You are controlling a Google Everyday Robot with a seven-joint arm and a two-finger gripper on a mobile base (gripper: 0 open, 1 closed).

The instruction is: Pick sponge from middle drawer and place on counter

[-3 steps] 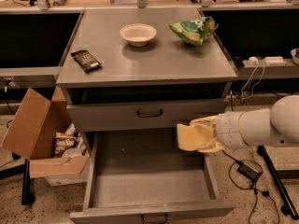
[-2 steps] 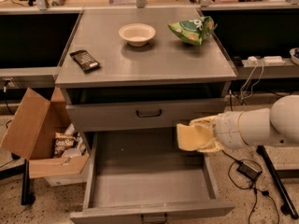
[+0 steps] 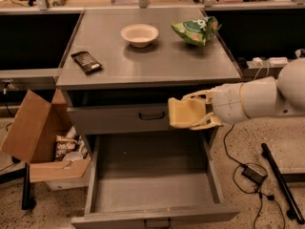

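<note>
My gripper (image 3: 193,112) is shut on the pale yellow sponge (image 3: 183,112) and holds it in the air, level with the closed upper drawer front (image 3: 119,118). It is above the right rear part of the open middle drawer (image 3: 152,182), whose grey floor shows nothing on it. The sponge hangs below the front edge of the grey counter (image 3: 157,66), toward its right side. My white arm reaches in from the right.
On the counter stand a cream bowl (image 3: 139,34), a green snack bag (image 3: 195,30) and a dark snack bar (image 3: 86,61). An open cardboard box (image 3: 40,137) with packets sits on the floor at left. Cables and a black rod (image 3: 281,182) lie on the floor at right.
My gripper and the sponge have risen slightly, from just above the drawer opening to level with the upper drawer front. Nothing else has moved.
</note>
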